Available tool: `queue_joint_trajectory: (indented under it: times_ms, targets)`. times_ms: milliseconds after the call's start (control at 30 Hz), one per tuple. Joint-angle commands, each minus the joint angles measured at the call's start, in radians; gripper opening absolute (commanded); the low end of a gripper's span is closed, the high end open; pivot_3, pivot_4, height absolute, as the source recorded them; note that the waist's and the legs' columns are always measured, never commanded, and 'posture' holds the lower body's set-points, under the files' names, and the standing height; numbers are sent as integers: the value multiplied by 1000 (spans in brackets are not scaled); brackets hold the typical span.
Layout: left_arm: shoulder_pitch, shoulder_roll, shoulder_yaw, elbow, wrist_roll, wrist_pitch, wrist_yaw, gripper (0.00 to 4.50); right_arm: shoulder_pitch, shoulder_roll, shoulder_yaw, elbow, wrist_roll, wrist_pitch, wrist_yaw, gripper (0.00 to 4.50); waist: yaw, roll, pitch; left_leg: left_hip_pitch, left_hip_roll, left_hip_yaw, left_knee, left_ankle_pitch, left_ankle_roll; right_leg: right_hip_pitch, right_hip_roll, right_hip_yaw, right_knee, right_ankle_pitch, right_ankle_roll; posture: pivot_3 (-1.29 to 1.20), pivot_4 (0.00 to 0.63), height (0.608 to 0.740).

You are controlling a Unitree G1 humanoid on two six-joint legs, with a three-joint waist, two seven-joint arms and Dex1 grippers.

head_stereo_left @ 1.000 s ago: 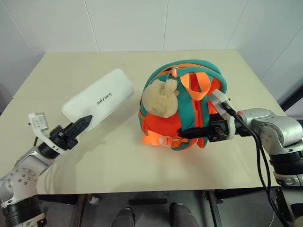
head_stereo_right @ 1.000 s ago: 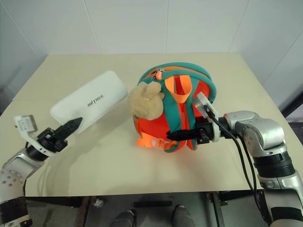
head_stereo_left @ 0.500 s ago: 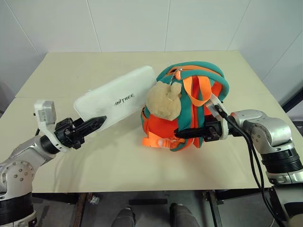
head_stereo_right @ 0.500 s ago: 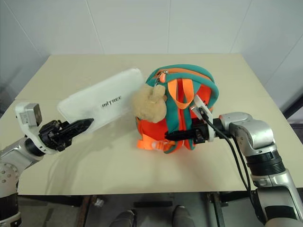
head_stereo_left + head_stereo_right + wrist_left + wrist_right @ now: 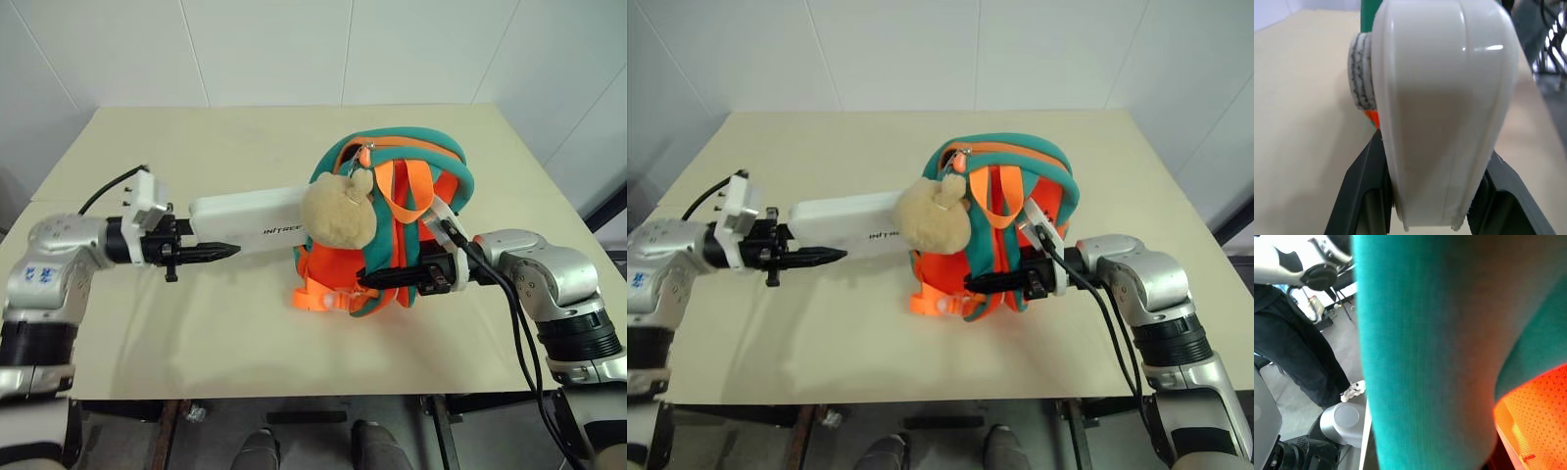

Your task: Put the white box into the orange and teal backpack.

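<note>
Change: white box (image 5: pixel 257 216) has swung round in the left gripper, now level, far end at the orange and teal backpack (image 5: pixel 411 186).
Head view: left gripper (image 5: pixel 211 251) clamps the box's near end; right gripper (image 5: pixel 377 279) is pinched on the backpack's teal strap.
Left wrist view: box edge-on between both fingers (image 5: pixel 1359 188).
Right wrist view: teal strap close up.
Advice: aim behind the plush toy (image 5: pixel 336 211) at the opening.
</note>
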Motion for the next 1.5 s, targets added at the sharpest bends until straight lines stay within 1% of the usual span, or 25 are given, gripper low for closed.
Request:
queue_joint_trajectory:
  times_ms: [33,167,233,300,367,500,567,633,733,800,900,1067,1100,1333,1433,1500]
  targets:
    - [-126,-46,-76,88,88,-28,-27,1445,0,5,-14,-36,13,-1,-6,146,0,0,0,0,0,0,0,0,0,0,0,0,0,0,0,0,150,740]
    - [-283,-150,-142,152,172,31,61,1445,3,10,-14,-42,13,-2,-15,146,1,0,0,-2,0,-1,2,0,0,-1,0,0,2,0,2,0,150,740]
    - [-328,-202,-155,159,163,64,46,1445,6,12,-13,-45,12,-3,-18,146,0,0,0,-4,-1,-2,3,0,0,-2,0,0,2,0,3,0,150,740]
    - [-381,-284,-177,172,146,135,36,1445,9,17,-12,-49,9,-8,-24,146,0,0,0,-6,-1,-2,3,0,0,-3,0,0,5,0,3,0,150,740]
    - [-415,-343,-195,195,156,172,36,1445,10,23,-11,-50,7,-12,-29,146,-2,0,0,-7,-1,-2,3,0,1,-4,0,0,6,0,3,0,150,740]
    - [-460,-461,-209,260,173,168,61,1445,12,42,-7,-61,3,-20,-46,146,-3,0,0,-8,-1,-2,3,1,-1,-5,0,0,6,-1,4,0,150,740]
    - [-465,-500,-212,282,173,183,61,1445,16,47,-8,-72,6,-21,-55,146,0,0,0,-8,-1,-2,3,1,-1,-5,0,0,6,-1,4,0,150,740]
    - [-453,-517,-213,294,186,174,68,1445,22,49,-13,-84,10,-18,-65,146,0,0,0,-8,-2,-2,3,1,-1,-5,0,0,6,-1,4,0,150,740]
    - [-433,-514,-215,309,220,154,93,1445,32,47,-26,-102,19,-13,-80,146,0,0,0,-8,-2,-2,3,1,-1,-5,0,0,6,-1,4,0,150,740]
    - [-419,-505,-203,307,223,158,101,2158,43,43,-31,-111,22,-11,-86,146,0,0,0,-8,-2,-2,3,1,-1,-5,0,0,6,-1,4,0,150,740]
    - [-407,-485,-184,299,224,149,118,2994,57,39,-31,-121,20,-14,-92,146,-3,0,0,-8,-2,-2,3,1,-1,-5,0,0,7,-1,4,0,150,740]
    - [-401,-413,-149,301,217,111,91,4365,56,38,-29,-117,18,-17,-92,146,-5,0,0,-7,-2,-3,4,2,0,-6,0,0,7,-1,4,0,150,740]
    - [-398,-391,-140,301,213,91,73,4467,54,38,-28,-113,16,-18,-91,146,-6,0,0,-7,-2,-3,4,2,0,-6,0,0,7,-1,4,0,150,740]
    - [-363,-223,-89,273,199,-35,-49,4467,53,47,-15,-98,3,-28,-93,146,-8,0,0,-5,-2,-3,4,3,0,-6,0,0,9,-1,3,0,150,740]
    - [-330,-156,-59,217,174,-40,-98,4467,54,51,-10,-90,-3,-32,-93,146,-5,0,0,-6,-1,-3,4,3,0,-6,0,0,11,-1,3,0,150,740]
    - [-297,-123,-33,121,136,12,-108,4467,51,53,-4,-77,-11,-39,-91,146,-4,0,0,-6,-1,-3,4,3,0,-6,0,0,13,-1,3,0,150,740]
